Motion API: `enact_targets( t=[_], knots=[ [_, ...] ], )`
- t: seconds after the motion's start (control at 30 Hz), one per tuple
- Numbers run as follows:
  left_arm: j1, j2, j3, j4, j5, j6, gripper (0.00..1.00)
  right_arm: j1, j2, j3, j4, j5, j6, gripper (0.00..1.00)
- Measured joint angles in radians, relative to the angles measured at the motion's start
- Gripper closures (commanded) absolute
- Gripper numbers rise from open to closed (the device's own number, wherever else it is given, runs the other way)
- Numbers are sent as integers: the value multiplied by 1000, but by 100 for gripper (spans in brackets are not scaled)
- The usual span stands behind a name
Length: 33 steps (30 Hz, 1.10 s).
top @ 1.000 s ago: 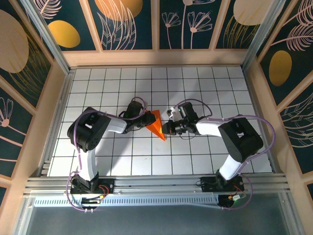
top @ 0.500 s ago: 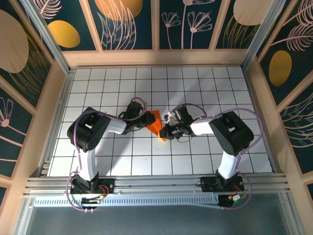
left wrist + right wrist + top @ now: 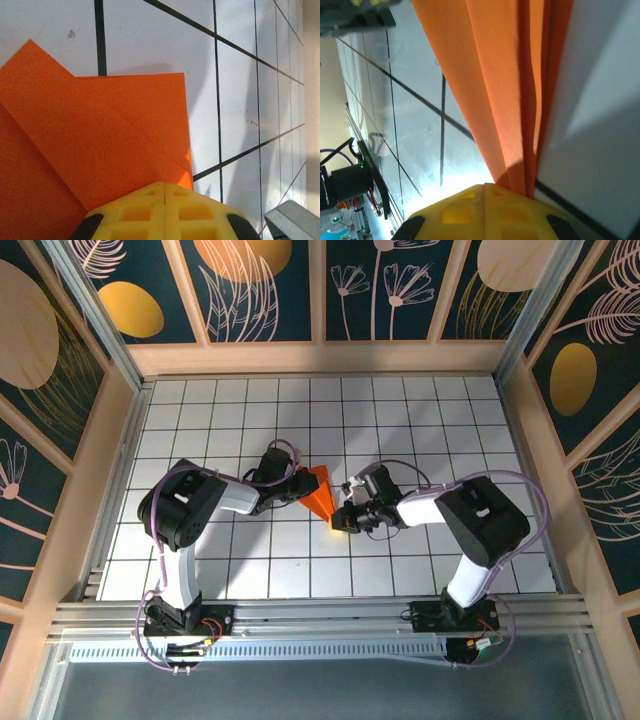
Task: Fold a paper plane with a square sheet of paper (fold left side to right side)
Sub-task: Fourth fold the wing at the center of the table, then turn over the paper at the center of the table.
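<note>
Several folds are already in: the paper plane (image 3: pixel 320 495) lies as a narrow orange wedge near the middle of the white tiled table (image 3: pixel 250 420), its broad end toward the far wall and its point toward the arms. The left wrist view shows flat layers stacked with crisp diagonal creases. The right wrist view shows long parallel pleats running to the tip, one of them bulging a little instead of lying flat. I judge the task well past halfway, with a last lengthwise fold and a firm pressing of the wings left to do

The left gripper (image 3: pixel 298 487) sits at the wedge's left edge with its jaws closed together, the tips seemingly resting on top of the paper, not pinching it. The right gripper (image 3: pixel 343 520) is at the pointed end, likewise closed and touching the narrow tip; whether a layer is caught between its fingers I cannot tell

Open tiles lie on every side, and the wooden walls (image 3: pixel 120 440) are well apart from the work. The tight spot is between the two wrists, which stand near each other across the wedge, so a left-to-right sweep would have to mind the other claw
</note>
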Motion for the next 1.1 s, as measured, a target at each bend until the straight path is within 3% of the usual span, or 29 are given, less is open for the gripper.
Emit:
enact_targets(
  t=[0.17,0.23,0.4,0.57,0.83,1.1],
  knots=[
    [0,0,0,1,4,0,100,-2,-75,-23,-103,6,-18,100],
    [0,-3,0,0,7,0,94,-8,-129,-22,-150,14,-41,99],
    [0,-54,7,-71,8,19,75,-55,-264,32,-253,60,-128,67],
    [0,-178,47,-160,-43,62,65,-98,-266,120,-278,129,-220,47],
    [0,-450,-38,-192,-227,105,54,-96,-46,263,-252,148,-337,45],
    [0,-570,-214,-248,-365,107,51,-74,146,364,-208,101,-405,58]
  ],
)
